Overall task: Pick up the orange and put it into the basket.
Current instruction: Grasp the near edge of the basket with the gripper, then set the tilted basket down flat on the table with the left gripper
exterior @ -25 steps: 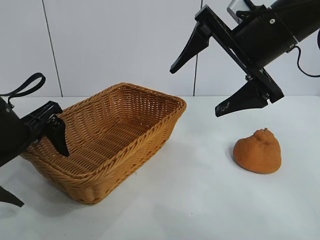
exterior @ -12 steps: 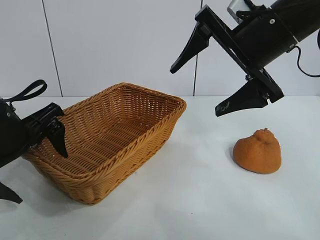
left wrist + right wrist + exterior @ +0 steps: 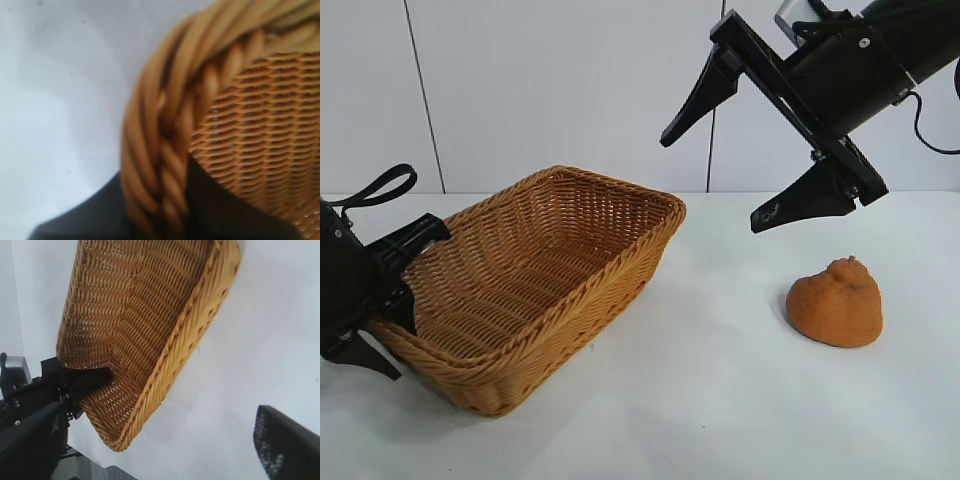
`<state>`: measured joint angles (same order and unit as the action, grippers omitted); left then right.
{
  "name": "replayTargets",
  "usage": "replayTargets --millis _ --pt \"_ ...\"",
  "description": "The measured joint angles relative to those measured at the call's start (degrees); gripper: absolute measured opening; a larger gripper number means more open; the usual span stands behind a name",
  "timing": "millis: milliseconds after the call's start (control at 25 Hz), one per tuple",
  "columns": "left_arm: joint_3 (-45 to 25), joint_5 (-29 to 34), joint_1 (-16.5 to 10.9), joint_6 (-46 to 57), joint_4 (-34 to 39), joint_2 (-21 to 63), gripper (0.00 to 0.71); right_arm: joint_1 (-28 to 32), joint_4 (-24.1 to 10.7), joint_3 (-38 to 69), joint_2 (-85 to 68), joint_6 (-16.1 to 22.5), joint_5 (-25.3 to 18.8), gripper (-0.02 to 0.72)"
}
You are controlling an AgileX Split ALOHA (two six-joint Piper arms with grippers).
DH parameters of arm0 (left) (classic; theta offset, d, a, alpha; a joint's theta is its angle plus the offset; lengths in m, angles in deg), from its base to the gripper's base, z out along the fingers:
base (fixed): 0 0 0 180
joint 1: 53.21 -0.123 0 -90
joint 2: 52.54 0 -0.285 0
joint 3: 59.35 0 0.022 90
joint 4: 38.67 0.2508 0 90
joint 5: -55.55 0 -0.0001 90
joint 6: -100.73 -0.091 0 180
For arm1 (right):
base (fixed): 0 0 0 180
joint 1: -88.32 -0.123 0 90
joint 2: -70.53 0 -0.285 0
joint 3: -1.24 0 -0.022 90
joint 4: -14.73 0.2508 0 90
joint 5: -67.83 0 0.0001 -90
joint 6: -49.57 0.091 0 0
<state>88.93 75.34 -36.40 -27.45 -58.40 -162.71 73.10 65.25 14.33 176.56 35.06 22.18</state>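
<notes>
The left tool (image 3: 382, 318) sits at the basket's (image 3: 582, 290) near left corner in the exterior view, one finger inside the wall and the other outside it, pinched narrow on the braided rim. The basket stands on the white bench (image 3: 720, 400) left of centre. The right tool (image 3: 760, 140) hangs in the air above the bench at upper right, its two fingers spread wide with nothing between them. The orange (image 3: 835, 302) lies on the bench below that tool and to the right, well apart from the basket and touched by neither tool. In the left wrist view, the basket rim (image 3: 165, 145) fills the middle, running down between two dark fingers (image 3: 220, 210) that press on either side of it. In the right wrist view, the basket (image 3: 165, 315) lies farther off on the bench, the left tool (image 3: 95, 377) clamped on its corner, and both fingertips (image 3: 282, 445) of the right tool show at the edges.
</notes>
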Motion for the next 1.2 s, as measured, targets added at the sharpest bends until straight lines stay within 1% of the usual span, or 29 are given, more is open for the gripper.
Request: replayTargets --millis 160,400,560,760,840,920,1000,1200 --pt "1.88 3.56 0.00 -0.37 0.44 -0.03 0.087 0.00 0.00 0.00 0.00 0.00 0.01 0.694" --pt "9.48 9.33 0.00 -1.99 1.14 -0.09 0.087 0.00 0.00 0.00 0.00 0.00 0.01 0.694" --pt "15.78 12.91 0.00 -7.19 1.14 -1.51 0.087 0.00 0.00 0.00 0.00 0.00 0.01 0.694" --pt "23.91 20.83 0.00 -15.24 1.39 -6.71 0.087 0.00 0.00 0.00 0.00 0.00 -0.62 0.694" --pt "27.27 22.82 -0.06 -18.67 1.56 -8.34 0.087 0.00 0.00 0.00 0.00 0.00 -0.89 0.694" --pt "29.91 24.20 -0.42 -21.85 1.69 -9.30 0.087 0.00 0.00 0.00 0.00 0.00 -1.19 0.694" --pt "31.80 25.85 -1.37 -24.88 1.56 -9.74 0.087 0.00 0.00 0.00 0.00 0.00 -1.37 0.694" --pt "32.87 30.12 -5.28 -31.95 1.80 -10.29 0.087 0.00 0.00 0.00 0.00 0.00 -1.65 0.694"
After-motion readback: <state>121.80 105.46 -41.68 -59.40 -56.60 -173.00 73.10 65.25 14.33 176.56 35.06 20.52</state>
